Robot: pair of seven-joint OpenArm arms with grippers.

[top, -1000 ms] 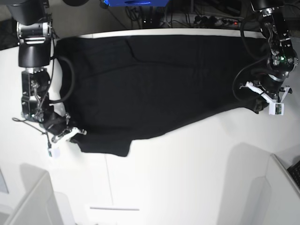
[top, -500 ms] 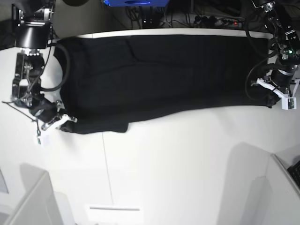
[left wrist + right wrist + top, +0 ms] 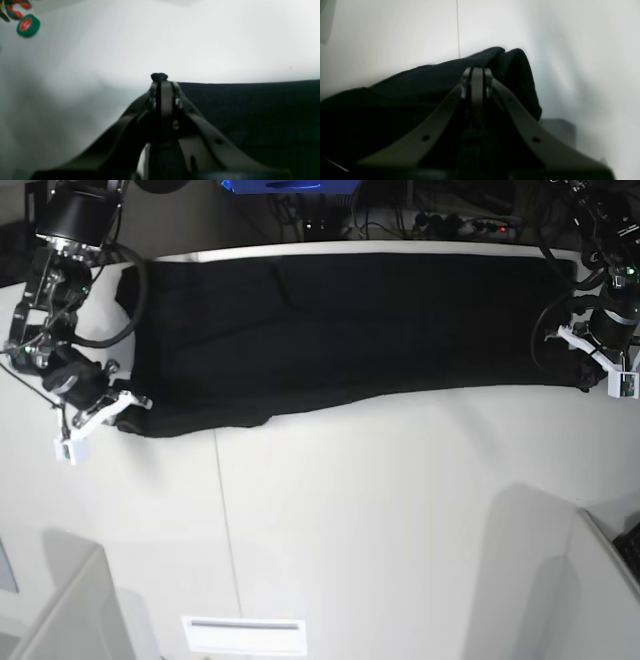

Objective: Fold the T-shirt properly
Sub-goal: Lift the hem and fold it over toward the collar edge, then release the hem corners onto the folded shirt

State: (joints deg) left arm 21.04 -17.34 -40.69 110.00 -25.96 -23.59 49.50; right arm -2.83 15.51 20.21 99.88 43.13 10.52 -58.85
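The black T-shirt lies plain side up as a long band across the back of the white table. My right gripper, at the left of the base view, is shut on the shirt's left near corner. In the right wrist view the right gripper pinches a bunched fold of the T-shirt. At the right end my left gripper is shut on the other near corner. In the left wrist view a small tuft of cloth sticks out past the left gripper, and the T-shirt stretches off to the right.
Cables and a power strip run behind the table's back edge. A white label plate sits near the front edge, and grey panels stand at both front corners. A green tape roll lies beyond the left gripper.
Both grippers have moved toward the back and outward with the shirt's near edge. The drooping near side has been drawn up, and the shirt is now a narrower, tauter band.
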